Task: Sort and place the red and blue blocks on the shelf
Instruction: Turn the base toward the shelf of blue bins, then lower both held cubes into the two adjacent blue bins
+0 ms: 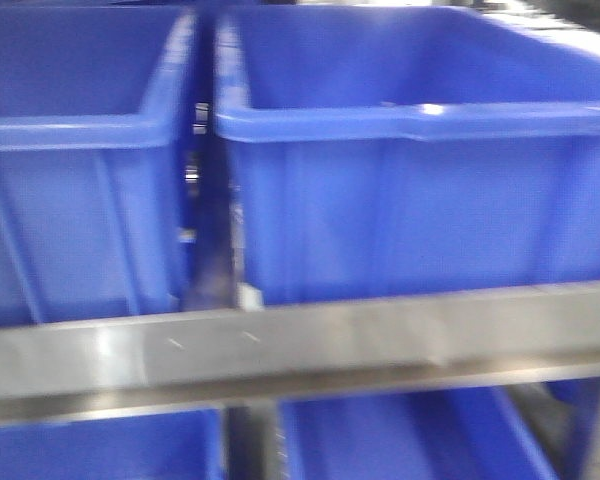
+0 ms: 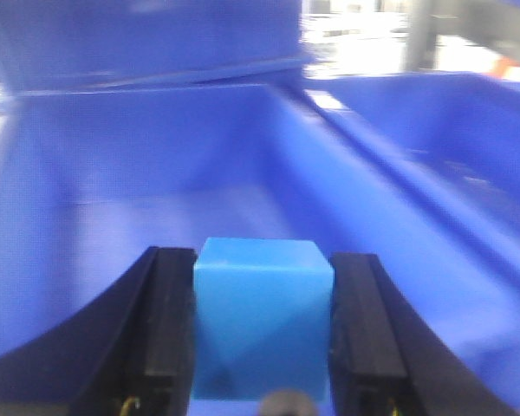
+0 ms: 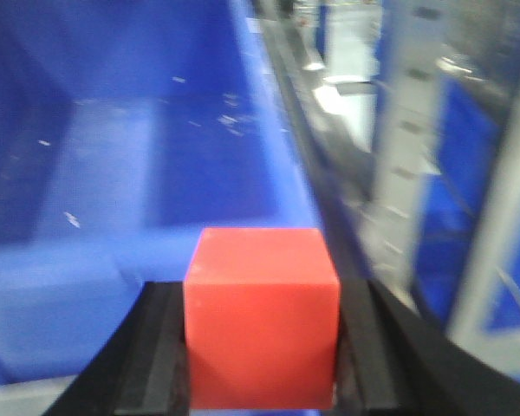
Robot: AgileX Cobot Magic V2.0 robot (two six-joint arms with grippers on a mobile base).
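Your left gripper pinched the matte blue block — sharp-edged, paler than the blue bin beneath — while your right gripper clamped the plain red block by a second bin's rim

all views motion-blurred, evenly lit, with glare on the steel rail

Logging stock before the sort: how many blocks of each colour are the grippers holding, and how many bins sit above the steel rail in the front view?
Red block: 1, in the right gripper
Blue block: 1, in the left gripper
Blue bins above the rail: 2, left bin and right bin
Total: 4
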